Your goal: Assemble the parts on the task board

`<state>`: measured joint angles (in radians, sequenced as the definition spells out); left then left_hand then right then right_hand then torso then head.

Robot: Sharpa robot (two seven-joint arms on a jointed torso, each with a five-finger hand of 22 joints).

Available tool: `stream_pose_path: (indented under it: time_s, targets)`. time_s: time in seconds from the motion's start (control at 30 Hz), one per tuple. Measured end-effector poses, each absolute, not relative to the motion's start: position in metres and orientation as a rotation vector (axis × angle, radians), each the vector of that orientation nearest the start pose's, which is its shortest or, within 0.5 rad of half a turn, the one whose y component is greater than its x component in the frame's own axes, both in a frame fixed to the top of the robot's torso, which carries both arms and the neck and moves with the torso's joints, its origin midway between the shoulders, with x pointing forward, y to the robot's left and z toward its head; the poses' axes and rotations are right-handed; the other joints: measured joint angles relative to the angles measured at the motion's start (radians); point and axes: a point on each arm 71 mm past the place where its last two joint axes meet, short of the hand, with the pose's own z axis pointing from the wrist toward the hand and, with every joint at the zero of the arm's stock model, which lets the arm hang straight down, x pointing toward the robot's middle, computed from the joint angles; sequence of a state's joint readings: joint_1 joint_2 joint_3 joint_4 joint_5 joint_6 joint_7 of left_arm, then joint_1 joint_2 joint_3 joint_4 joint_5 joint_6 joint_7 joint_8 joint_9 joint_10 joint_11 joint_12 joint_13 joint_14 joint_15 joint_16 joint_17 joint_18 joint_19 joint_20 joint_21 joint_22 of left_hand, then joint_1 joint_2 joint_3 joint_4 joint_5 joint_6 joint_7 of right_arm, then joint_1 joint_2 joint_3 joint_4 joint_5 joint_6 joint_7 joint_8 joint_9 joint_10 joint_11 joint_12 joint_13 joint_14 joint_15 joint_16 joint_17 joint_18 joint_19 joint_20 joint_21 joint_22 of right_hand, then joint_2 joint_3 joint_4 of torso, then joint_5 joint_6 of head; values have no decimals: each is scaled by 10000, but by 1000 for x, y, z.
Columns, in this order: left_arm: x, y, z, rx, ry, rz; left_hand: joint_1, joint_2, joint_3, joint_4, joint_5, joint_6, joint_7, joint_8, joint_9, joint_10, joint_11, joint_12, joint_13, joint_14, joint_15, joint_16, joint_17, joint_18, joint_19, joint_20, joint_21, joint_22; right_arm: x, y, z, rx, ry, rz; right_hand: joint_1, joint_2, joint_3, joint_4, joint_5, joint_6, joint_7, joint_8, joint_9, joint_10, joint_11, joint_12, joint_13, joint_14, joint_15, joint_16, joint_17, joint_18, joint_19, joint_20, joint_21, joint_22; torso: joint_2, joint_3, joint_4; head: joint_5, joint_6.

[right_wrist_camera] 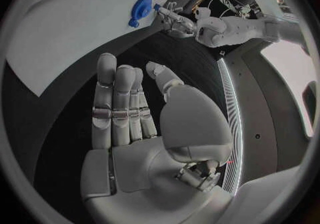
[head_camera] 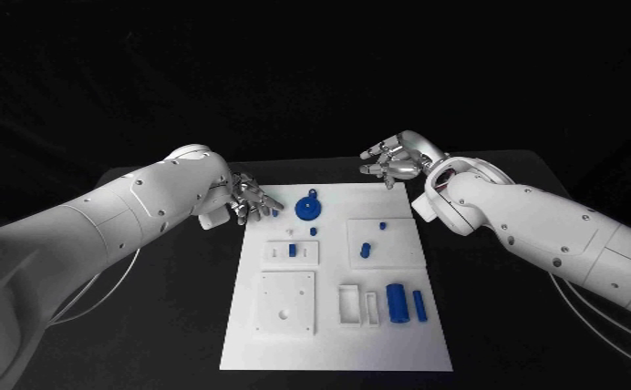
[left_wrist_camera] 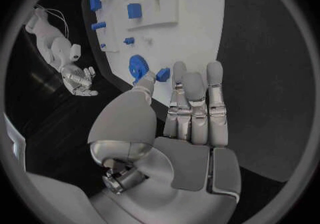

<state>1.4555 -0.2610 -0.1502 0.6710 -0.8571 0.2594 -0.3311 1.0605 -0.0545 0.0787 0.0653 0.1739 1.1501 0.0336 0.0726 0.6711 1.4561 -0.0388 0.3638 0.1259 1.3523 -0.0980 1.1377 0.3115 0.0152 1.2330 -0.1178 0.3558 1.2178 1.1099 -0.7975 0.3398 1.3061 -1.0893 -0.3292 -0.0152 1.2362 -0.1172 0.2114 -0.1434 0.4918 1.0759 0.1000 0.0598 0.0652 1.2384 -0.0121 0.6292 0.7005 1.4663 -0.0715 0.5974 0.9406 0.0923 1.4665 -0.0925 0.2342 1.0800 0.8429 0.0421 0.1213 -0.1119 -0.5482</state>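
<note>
left wrist view: left hand (left_wrist_camera: 190, 112) hovers by a small blue part (left_wrist_camera: 162, 74) beside the blue gear (left_wrist_camera: 138, 66).

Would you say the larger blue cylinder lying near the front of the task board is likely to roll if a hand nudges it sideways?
Probably yes: the larger blue cylinder lies on its side on the flat task board, so a sideways nudge would likely roll it toward the thinner blue cylinder beside it. It looks stiff and probably light.

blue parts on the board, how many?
8 seen: round gear, small piece beside it, one by left robot hand, one on left plate, two on right plate, two cylinders nearest robot. More may be hidden.
</note>
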Motion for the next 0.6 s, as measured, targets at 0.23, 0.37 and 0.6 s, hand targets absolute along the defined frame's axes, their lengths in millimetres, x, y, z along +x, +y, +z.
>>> stream_pose_path:
  time_s: [0.23, 0.37, 0.6]
  targets:
    - [625, 147, -137, -2933, 21899, -4672, 72, 143, -47, -141, 0, 0, 0, 0, -22, 0, 0, 0, -10, -19, -19, 0, 0, 0, 37, -37, -49, 58, 549, -267, -110, 4199, 14243, 8332, 0, 0, 0, 0, 0, 0, 0, 0, 0, 0, 0, 0, -1, 0, 0, 0, 1, 0, 0, 0, 0, -1, -11, -11, 12, -9, -25]
    - [625, 146, -137, -2922, 21924, -4716, 144, 384, -193, -318, 0, -36, -36, 0, -82, 0, 0, -68, -38, -35, -35, 0, 0, 0, 37, -37, -119, 132, 549, -267, -110, 4198, 14239, 8334, 0, 0, 0, 0, 0, 0, 0, 0, 0, 0, 0, 0, -1, 0, 0, 0, 1, 0, 0, 0, 0, -2, -13, -14, 16, -9, -30]
    - [625, 145, -137, -2921, 21962, -4842, 365, 768, -192, -581, 40, -143, -1, -37, -273, -38, 37, -217, -128, -72, -1, 39, 1, 0, 73, -2, -227, 216, 549, -267, -110, 4200, 14236, 8333, 0, 0, 0, 0, 0, 0, 0, 0, 0, 1, 1, 1, -1, 0, 0, 0, 1, 0, 0, 0, 0, -2, -13, -16, 17, -5, -28]
